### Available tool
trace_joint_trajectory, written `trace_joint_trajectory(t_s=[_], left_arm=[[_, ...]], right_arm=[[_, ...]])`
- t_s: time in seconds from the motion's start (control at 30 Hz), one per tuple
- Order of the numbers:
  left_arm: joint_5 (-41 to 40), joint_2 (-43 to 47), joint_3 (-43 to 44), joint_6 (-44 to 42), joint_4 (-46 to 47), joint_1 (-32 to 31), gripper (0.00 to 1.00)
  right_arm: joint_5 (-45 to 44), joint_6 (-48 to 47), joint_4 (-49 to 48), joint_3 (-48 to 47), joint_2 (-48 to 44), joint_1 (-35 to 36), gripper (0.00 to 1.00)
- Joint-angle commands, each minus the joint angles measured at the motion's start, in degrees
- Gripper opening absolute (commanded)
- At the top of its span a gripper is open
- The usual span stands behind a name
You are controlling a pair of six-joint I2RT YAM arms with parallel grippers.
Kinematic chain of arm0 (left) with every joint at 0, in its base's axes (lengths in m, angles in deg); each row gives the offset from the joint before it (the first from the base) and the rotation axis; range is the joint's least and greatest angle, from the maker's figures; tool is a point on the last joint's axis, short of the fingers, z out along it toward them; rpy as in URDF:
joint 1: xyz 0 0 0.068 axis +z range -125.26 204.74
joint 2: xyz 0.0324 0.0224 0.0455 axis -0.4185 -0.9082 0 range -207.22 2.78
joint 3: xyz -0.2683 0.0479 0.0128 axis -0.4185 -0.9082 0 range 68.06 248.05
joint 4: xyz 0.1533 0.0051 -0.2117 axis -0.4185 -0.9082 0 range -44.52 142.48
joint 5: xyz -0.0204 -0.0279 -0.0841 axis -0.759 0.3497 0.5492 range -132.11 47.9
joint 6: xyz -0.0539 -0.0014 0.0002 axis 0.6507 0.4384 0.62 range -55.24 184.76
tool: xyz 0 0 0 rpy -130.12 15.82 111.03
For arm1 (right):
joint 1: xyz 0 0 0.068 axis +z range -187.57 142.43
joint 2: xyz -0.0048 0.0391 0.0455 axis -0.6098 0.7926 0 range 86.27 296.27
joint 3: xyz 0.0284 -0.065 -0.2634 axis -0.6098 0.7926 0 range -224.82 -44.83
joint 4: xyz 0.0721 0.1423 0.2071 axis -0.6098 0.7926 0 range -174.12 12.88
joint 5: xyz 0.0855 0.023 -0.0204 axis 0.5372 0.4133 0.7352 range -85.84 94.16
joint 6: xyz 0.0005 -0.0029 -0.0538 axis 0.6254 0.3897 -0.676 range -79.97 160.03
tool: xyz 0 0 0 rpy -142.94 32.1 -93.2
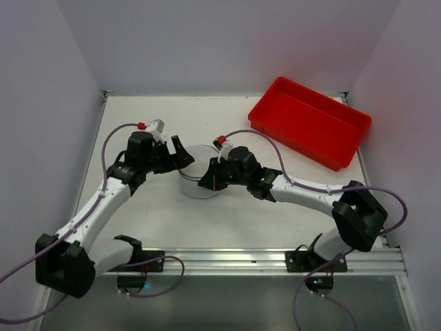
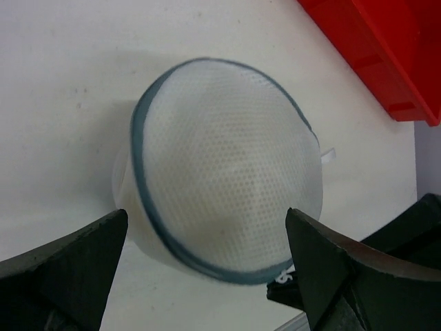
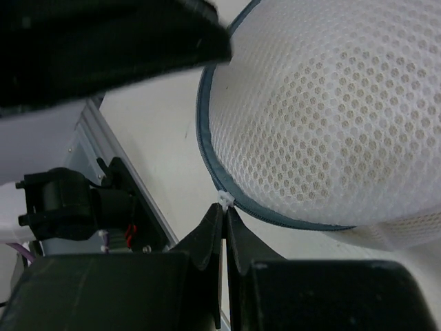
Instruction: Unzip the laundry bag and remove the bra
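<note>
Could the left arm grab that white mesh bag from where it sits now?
Probably yes. The left tool is open and the laundry bag lies just ahead of its gap, nothing between. The right tool only pinches the zipper pull at the rim.

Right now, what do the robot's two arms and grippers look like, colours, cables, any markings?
Both the left arm and right arm have white links between bulky black joint housings. A lilac cable loops along each, ending in a red cap near the wrist. The fingers are matte black tapering wedges. A small green light shows on the right arm. No lettering is readable.
</note>
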Motion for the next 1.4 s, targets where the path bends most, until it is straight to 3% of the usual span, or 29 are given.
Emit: trace_joint_trajectory(t_s=[0.0,0.2,0.33,0.43,0.5,0.6,0.63,0.7,0.73,0.97,1.17,1.2,1.23,1.27,1.3,1.33,1.37], left_arm=[[-4.6,8.6,-6.5,10.1,-1.3,0.1,1.00],[-3.9,17.8,-15.3,18.4,0.5,-1.6,1.00],[-2.5,17.2,-16.7,21.2,5.8,-2.9,0.99],[-3.2,14.4,-16.5,22.4,8.3,-4.2,0.93],[-3.9,12.8,-16.5,22.7,9.5,-5.1,0.80],[-5.6,10.4,-16.8,22.6,10.1,-5.9,0.51],[-5.9,9.9,-17.1,22.5,10.3,-5.9,0.31],[-7.0,10.1,-17.3,21.9,10.2,-5.8,0.14],[-7.3,10.5,-17.0,21.5,9.3,-5.7,0.00],[-6.4,12.1,-18.2,19.8,8.9,-4.9,0.00],[0.1,13.0,-22.3,19.7,12.6,-5.4,0.03],[0.4,13.5,-22.6,19.7,13.1,-5.9,0.10],[0.3,14.6,-23.6,19.8,14.0,-7.2,0.30],[0.2,15.4,-24.0,19.5,14.3,-7.7,0.41],[0.0,16.1,-24.3,19.3,14.2,-8.1,0.54],[0.0,17.6,-24.4,18.6,14.0,-8.3,0.79],[-0.8,18.4,-24.1,18.0,13.2,-8.3,0.89]], right_arm=[[-1.0,4.4,-5.8,-3.6,2.1,0.5,0.00],[-1.3,3.9,-5.6,-5.4,4.5,2.1,0.00],[-1.6,3.4,-5.6,-5.4,4.9,2.7,0.00],[-2.0,2.9,-5.0,-5.5,4.9,2.9,0.00],[-2.5,2.2,-4.6,-5.5,4.6,2.9,0.00],[-3.1,0.5,-3.0,-5.0,4.0,2.9,0.00],[-3.4,-0.3,-1.5,-4.0,3.3,3.0,0.00],[-4.6,-3.4,0.1,-2.7,2.1,2.6,0.00],[-5.1,-4.5,2.1,-2.0,1.5,2.1,0.00],[0.5,-10.6,6.3,6.6,-2.8,-11.5,0.00],[4.0,-11.3,7.3,5.0,-3.2,-13.0,0.00],[4.7,-11.2,7.6,4.7,-3.9,-13.0,0.01],[4.7,-11.4,8.6,4.3,-4.5,-12.9,0.07],[4.7,-11.7,8.8,4.2,-5.3,-13.0,0.14],[4.1,-12.5,10.3,4.1,-7.3,-12.9,0.28],[3.6,-13.0,12.2,3.9,-8.4,-12.9,0.34],[3.0,-13.3,13.4,3.8,-9.6,-12.8,0.41]])
